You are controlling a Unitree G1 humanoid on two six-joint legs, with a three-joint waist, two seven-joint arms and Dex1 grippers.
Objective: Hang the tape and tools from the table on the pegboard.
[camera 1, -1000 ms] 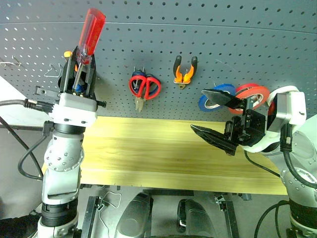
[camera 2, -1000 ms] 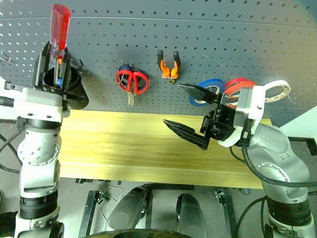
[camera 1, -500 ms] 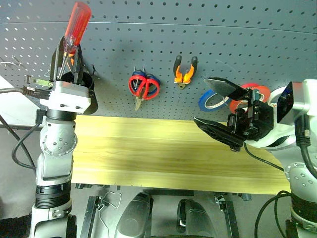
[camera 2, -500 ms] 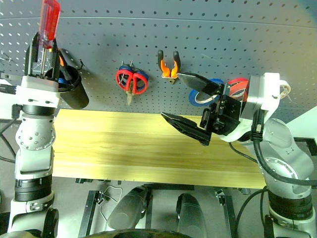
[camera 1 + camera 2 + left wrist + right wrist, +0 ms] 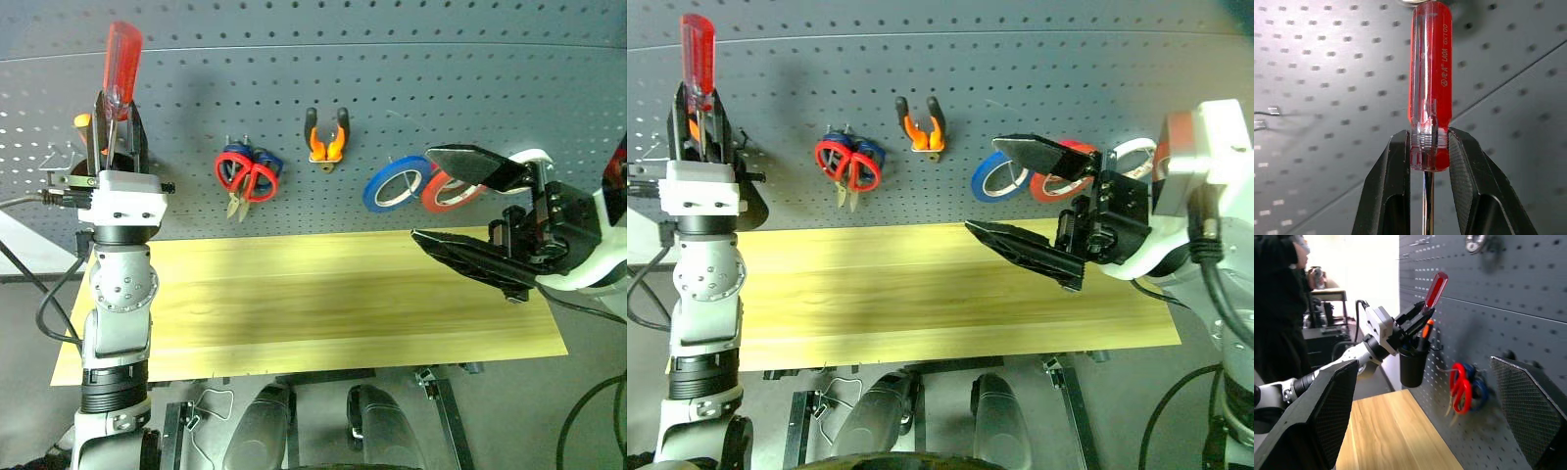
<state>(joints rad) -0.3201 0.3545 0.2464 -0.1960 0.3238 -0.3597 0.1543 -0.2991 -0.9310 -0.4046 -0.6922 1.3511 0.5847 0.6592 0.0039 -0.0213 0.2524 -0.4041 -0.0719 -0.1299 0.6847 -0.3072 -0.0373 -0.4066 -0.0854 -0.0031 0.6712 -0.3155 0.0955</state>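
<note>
- The left gripper (image 5: pixel 116 122) is clamped on the red screwdriver (image 5: pixel 121 59) at the base of its clear red handle, handle up and shaft down between the black fingers (image 5: pixel 1396 186), held in front of the pegboard (image 5: pixel 441 98) at its left end.
- Just below and behind the gripper a black cup (image 5: pixel 1413 367) hangs on the board with an orange-handled tool (image 5: pixel 1424 330) standing in it; I judge this to be the last step, dropping the screwdriver into that cup.
- The next move seems to call for lining the shaft up over the cup's mouth, lowering it, then letting go; the orange tool already in there leaves less room.
- Further right on the board hang the red scissors (image 5: pixel 235 174) over a blue pair (image 5: pixel 266 162), then the pliers (image 5: pixel 326 137), then the blue roll (image 5: pixel 390 182) and the red tape (image 5: pixel 441 192), with a white roll (image 5: pixel 534 157) beyond.
- The right gripper (image 5: pixel 468 208) hovers over the table's right end, jaws spread wide and holding nothing.
- The table (image 5: pixel 294 304) is a pale yellow plank top with no tools left on it.
- In the right wrist view a person in dark clothes (image 5: pixel 1276 308) stands beyond the table's left end near a bright wall.
</note>
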